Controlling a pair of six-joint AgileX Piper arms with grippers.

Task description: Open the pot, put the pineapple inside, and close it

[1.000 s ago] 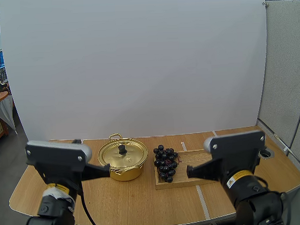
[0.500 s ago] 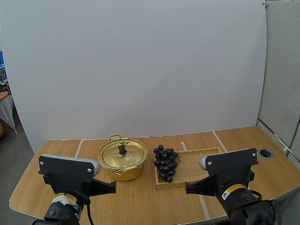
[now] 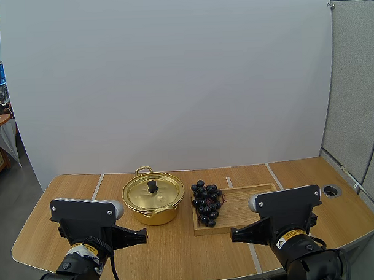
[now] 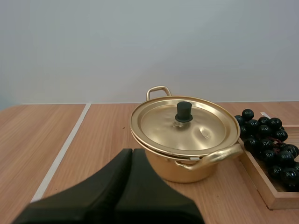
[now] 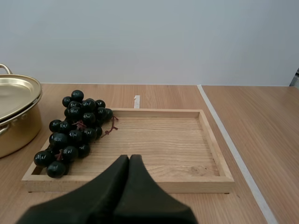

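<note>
Gold pot [image 3: 153,205] sits on the counter [image 3: 179,254], left of centre. The lid [image 4: 183,125] is on and seated flat, black knob [image 4: 184,112] upright in the middle. One loop handle is at the back of the pot; the other points toward the tray.

The fruit here is a bunch of dark grapes [image 5: 74,133], not a pineapple. It lies in the left end of the wooden tray [image 5: 159,144], with a few grapes over the tray's far-left corner. The tray stands just right of the pot, near its side handle, and the grapes sit close to the pot wall with a small gap. The rest of the tray floor is bare wood.

White tape lines [image 4: 65,149] run front to back on the counter, one left of the pot and one right of the tray. A round hole [image 3: 331,190] shows at the counter's far right.

Left arm [image 3: 85,217] hangs low at the near edge. The left jaws are pressed together into one dark wedge, gripping nothing, pointing at the pot with bare counter between. Right arm [image 3: 287,204] is likewise low. The right jaws are closed on nothing and aimed at the tray's near rim, short of it.
</note>
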